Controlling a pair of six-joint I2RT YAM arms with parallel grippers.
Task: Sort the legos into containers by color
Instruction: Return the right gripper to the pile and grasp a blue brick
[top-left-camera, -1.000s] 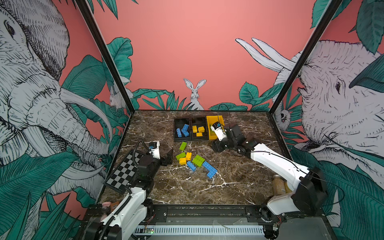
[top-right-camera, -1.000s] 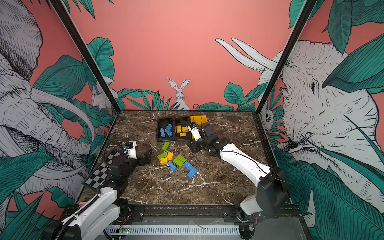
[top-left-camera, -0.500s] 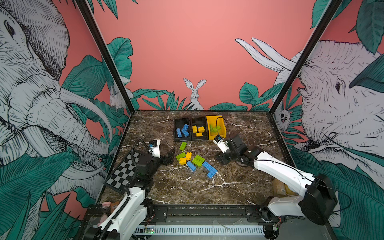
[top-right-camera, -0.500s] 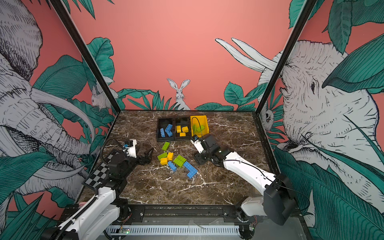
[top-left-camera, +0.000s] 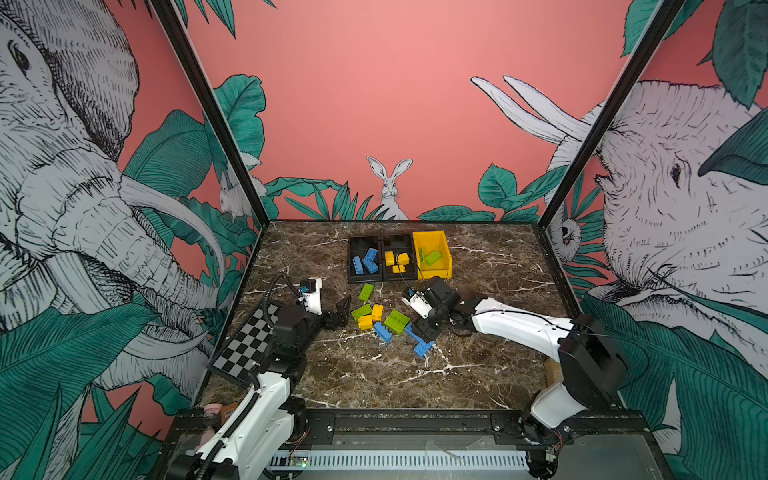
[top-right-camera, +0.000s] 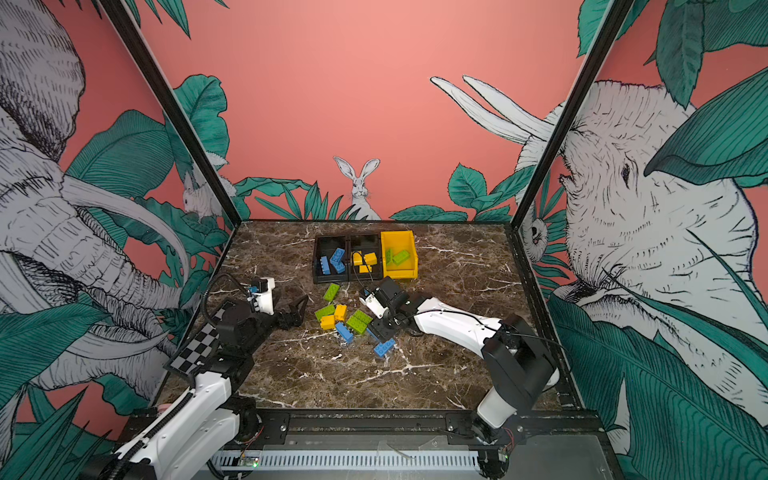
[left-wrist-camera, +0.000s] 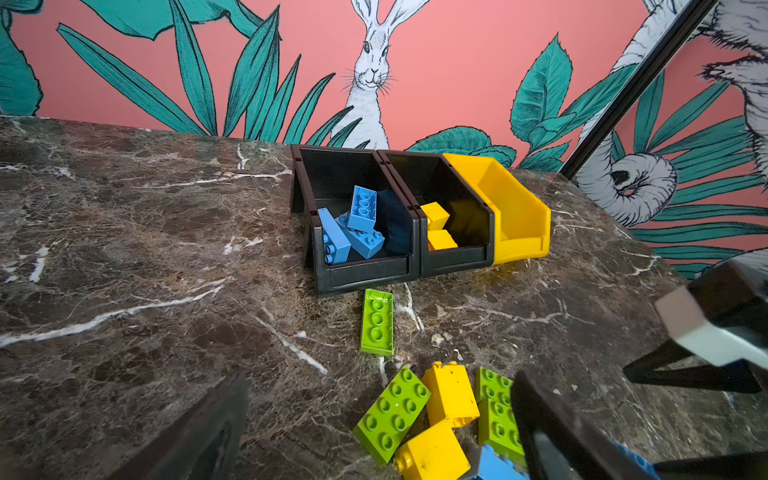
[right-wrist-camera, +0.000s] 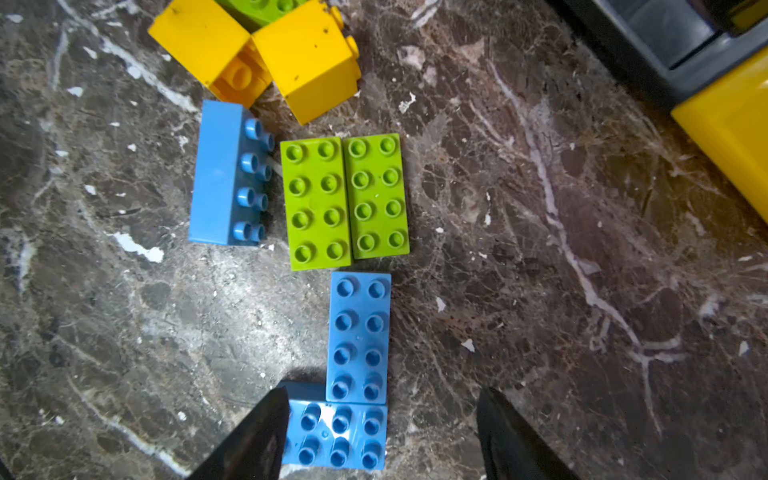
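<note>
Several loose legos (top-left-camera: 397, 322) lie on the bench (top-left-camera: 353, 374) at six o'clock from the three bins (top-left-camera: 436, 274), the left jaws spread empty at their nine o'clock, the right jaws spread astride a blue brick (right-wrist-camera: 336, 436) at four o'clock.

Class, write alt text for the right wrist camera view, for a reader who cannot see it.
The open right gripper hangs over two blue bricks forming an L on the marble table. Beyond lie two green bricks side by side and two yellow bricks.
</note>
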